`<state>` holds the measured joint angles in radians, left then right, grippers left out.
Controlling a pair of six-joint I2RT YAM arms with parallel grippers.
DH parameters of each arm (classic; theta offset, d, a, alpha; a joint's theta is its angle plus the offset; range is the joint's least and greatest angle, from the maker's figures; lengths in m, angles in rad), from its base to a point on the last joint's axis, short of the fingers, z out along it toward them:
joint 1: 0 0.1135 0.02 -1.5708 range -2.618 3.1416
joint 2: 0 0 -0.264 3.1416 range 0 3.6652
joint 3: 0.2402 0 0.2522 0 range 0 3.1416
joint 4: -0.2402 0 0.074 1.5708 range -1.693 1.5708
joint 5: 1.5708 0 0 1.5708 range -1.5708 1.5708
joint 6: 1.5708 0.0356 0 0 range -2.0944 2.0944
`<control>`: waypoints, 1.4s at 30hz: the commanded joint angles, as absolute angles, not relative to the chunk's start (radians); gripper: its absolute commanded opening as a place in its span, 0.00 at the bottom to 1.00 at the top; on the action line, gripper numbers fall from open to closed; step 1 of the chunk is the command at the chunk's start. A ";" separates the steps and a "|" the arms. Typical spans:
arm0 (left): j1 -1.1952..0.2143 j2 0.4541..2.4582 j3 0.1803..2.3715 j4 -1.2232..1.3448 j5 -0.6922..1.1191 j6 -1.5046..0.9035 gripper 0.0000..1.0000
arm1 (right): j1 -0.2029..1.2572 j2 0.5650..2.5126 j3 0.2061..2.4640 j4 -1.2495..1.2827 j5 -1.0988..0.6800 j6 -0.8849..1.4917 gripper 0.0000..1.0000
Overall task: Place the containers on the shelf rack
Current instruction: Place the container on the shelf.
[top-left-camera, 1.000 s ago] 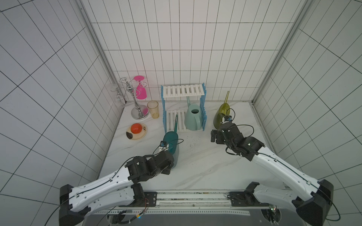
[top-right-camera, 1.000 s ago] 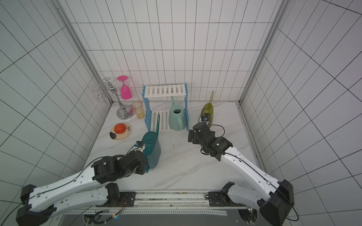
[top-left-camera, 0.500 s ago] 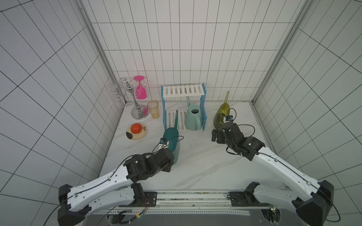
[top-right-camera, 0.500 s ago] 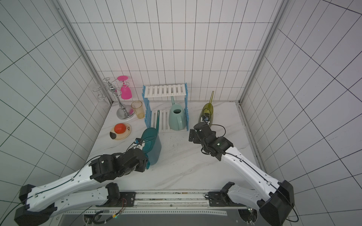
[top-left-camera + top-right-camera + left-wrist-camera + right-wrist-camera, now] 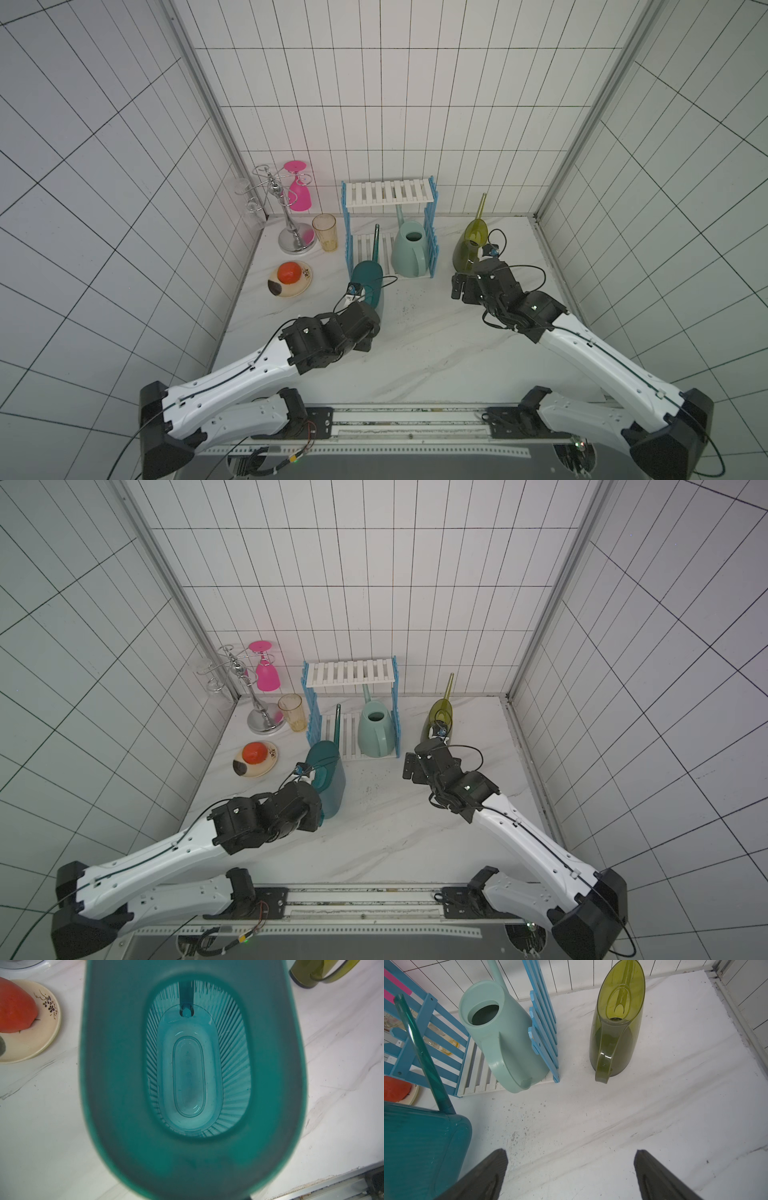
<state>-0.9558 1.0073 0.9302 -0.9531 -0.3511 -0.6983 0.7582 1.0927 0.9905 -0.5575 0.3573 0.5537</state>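
Note:
My left gripper (image 5: pixel 371 309) is shut on the near end of the dark teal watering can (image 5: pixel 368 281), which hangs just in front of the shelf rack (image 5: pixel 390 193). Its spout reaches over the lower shelf. The left wrist view looks straight down into this can (image 5: pixel 116 1076), and the fingers are hidden by it. A pale mint can (image 5: pixel 409 254) stands on the lower shelf at the right side. To the right of the rack, an olive-green can (image 5: pixel 468 245) stands on the table. My right gripper (image 5: pixel 571 1153) is open and holds nothing, just in front of the olive can (image 5: pixel 614 1043).
A chrome glass stand (image 5: pixel 293 232) with a pink wine glass (image 5: pixel 300 196) is at the back left, an amber cup (image 5: pixel 324 232) beside it. A plate (image 5: pixel 301 284) with a red-orange fruit lies left of the teal can. Tiled walls close in three sides.
My left arm has carried the teal can forward toward the rack, so its spout now reaches over the lower shelf. The right arm has barely moved.

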 commanded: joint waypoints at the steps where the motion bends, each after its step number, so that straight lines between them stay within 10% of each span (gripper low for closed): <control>1: -0.890 1.025 0.997 -0.831 -0.343 -0.613 0.00 | 0.749 1.095 0.991 -0.550 0.364 0.548 0.99; 42: -0.584 1.406 1.235 -0.636 -0.169 -0.394 0.00 | 0.740 1.056 0.994 -0.584 0.380 0.526 0.99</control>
